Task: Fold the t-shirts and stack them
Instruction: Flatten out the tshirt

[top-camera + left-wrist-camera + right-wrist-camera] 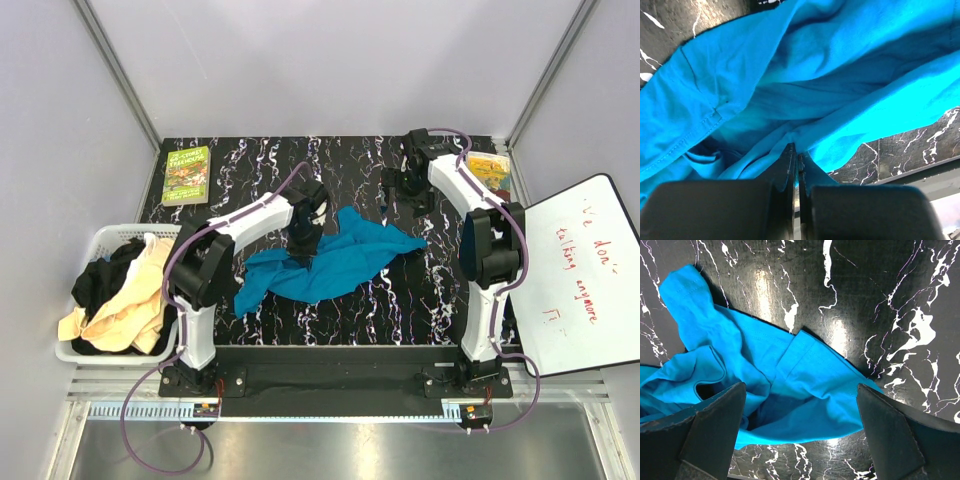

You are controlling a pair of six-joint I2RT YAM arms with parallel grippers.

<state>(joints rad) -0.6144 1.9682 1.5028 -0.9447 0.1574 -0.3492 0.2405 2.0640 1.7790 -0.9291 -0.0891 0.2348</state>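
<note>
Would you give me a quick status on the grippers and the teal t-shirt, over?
Left gripper shut on teal t-shirt. Right gripper open over its edge. Shirt crumpled, unfolded. Green book well apart.

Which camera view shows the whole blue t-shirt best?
The top external view: the blue t-shirt lies crumpled on the table with nearly all of it visible. The left wrist view shows only folds pinched in the shut left gripper; the right wrist view shows one edge part beyond the open right gripper.
</note>
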